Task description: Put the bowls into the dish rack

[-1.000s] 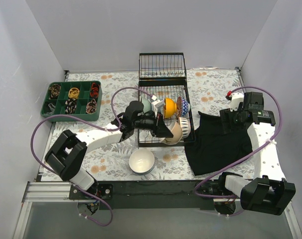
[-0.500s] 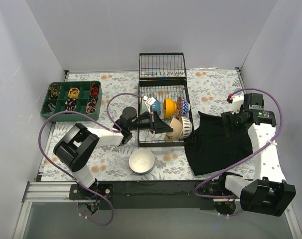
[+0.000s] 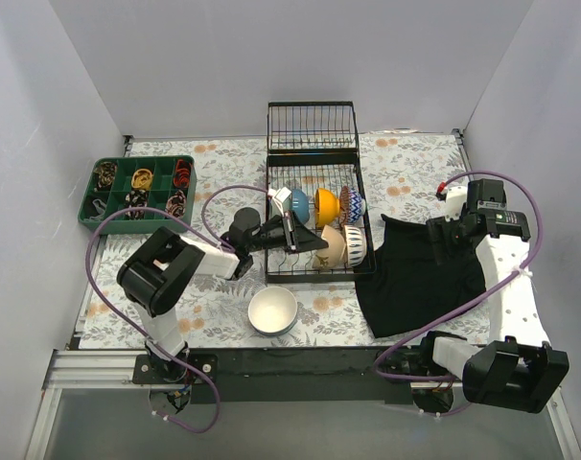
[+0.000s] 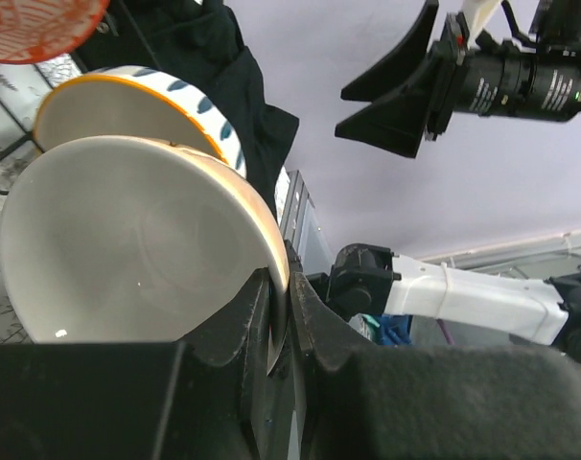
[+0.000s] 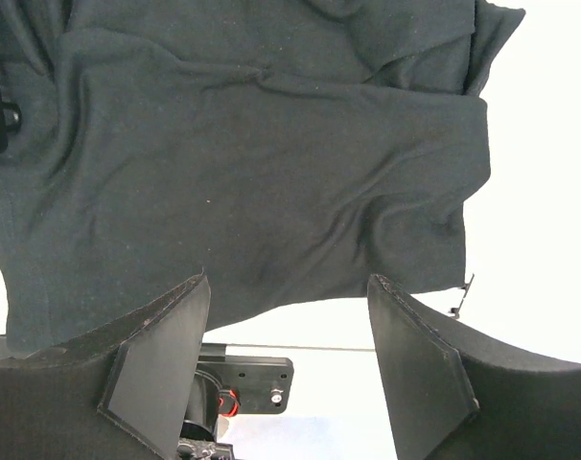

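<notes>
The left pincer (image 4: pixel 279 283) is clenched on the rim of the tan bowl (image 3: pixel 333 249), its two fingers pinching the edge from inside and outside, as the left wrist view shows plainly. That bowl stands on edge in the near row of the dish rack (image 3: pixel 312 153), its hollow facing the pincer, and the blue-striped bowl (image 3: pixel 357 243) stands on edge just behind it, on its right in the top view. In the row beyond, three more bowls stand side by side: the blue bowl (image 3: pixel 298 203), the orange bowl (image 3: pixel 326 206) and the red-patterned bowl (image 3: pixel 352 204). A white bowl (image 3: pixel 272 310) sits upright on the bench (image 3: pixel 223 158) near the front edge, apart from the rack and untouched by either arm. The right pincer (image 5: pixel 288 280) is released, its fingers spread wide, and it hangs over the black cloth (image 5: pixel 243 163) that lies crumpled on the bench just right of the rack. A green compartment tray (image 3: pixel 137 226) rests at the far left of the bench, with small dark and coloured items in its cells, too small to tell apart.
</notes>
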Available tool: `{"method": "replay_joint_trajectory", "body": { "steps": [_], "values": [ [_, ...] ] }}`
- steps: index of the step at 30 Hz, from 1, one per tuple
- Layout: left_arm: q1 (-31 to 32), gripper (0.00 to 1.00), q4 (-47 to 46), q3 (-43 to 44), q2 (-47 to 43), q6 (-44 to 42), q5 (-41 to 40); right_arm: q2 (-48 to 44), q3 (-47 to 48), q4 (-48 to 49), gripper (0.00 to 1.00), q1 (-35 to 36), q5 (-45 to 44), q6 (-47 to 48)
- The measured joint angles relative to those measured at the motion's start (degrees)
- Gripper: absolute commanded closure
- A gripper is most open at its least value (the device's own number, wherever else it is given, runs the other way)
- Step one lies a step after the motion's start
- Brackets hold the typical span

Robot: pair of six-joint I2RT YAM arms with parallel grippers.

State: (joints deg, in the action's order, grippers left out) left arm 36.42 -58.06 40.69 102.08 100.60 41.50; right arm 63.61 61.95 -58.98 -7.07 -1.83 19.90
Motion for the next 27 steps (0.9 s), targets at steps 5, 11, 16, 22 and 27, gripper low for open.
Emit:
{"method": "replay_joint_trajectory", "body": {
  "steps": [5,11,16,22,27],
  "values": [
    [-1.1,1.00,-4.1,-0.1,2.7,3.7,-0.1,1.1,0.0,-0.1,0.25,0.0,-0.4,0.0],
    [-1.2,1.00,-12.8,0.9,8.6,10.5,-0.2,2.4,0.0,-0.2,0.25,0.0,-0.8,0.4],
    [-1.2,1.00,-16.6,3.9,12.7,13.0,-1.0,3.3,0.0,-0.8,0.26,0.0,-1.3,1.0],
    [-1.2,1.00,-18.4,5.3,15.5,14.4,-2.1,4.1,0.0,-1.0,0.26,0.0,-1.9,1.4],
    [-1.1,1.00,-18.8,4.4,15.4,14.8,-2.1,4.9,0.1,-1.0,0.26,0.0,-2.1,1.4]
  ]
}}
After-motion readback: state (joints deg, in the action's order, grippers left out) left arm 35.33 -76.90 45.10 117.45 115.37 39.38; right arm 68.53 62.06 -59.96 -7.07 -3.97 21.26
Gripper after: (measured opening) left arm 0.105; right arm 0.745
